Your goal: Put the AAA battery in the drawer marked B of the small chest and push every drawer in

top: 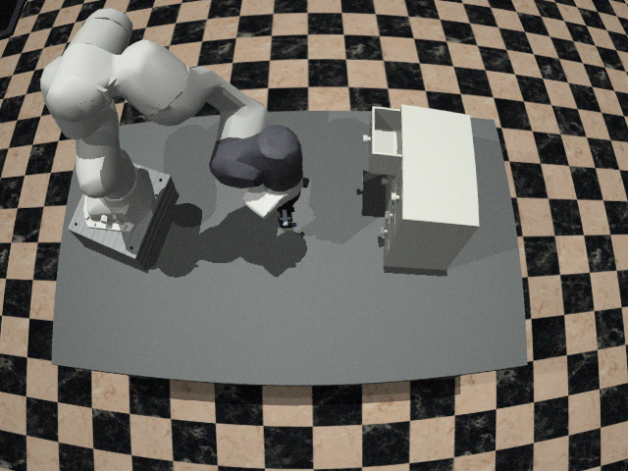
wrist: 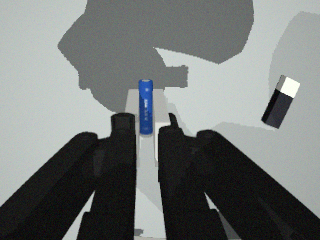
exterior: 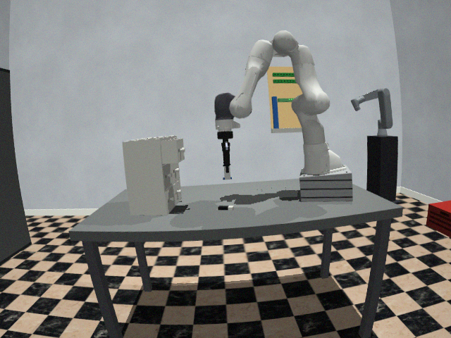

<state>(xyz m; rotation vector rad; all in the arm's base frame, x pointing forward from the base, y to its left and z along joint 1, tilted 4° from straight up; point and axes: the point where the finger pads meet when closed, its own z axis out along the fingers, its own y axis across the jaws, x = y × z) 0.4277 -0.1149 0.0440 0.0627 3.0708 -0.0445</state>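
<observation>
My gripper (exterior: pixel 227 177) hangs above the table, to the left of the chest in the overhead view (top: pixel 287 221). It is shut on the AAA battery (wrist: pixel 146 107), a small blue cylinder that sticks out past the fingertips. The small white chest (top: pixel 439 167) stands at the table's right side, and it also shows in the side view (exterior: pixel 151 174). Its top drawer (top: pixel 385 132) is pulled out toward my arm and looks empty. I cannot read the drawer letters. A dark patch with a knob (top: pixel 374 192) lies lower in front of the chest; I cannot tell whether it is a drawer or shadow.
A small black object with a white end (exterior: pixel 225 208) lies on the table below and beside my gripper; it also shows in the wrist view (wrist: pixel 280 102). My arm's base block (top: pixel 124 223) stands at the table's left side.
</observation>
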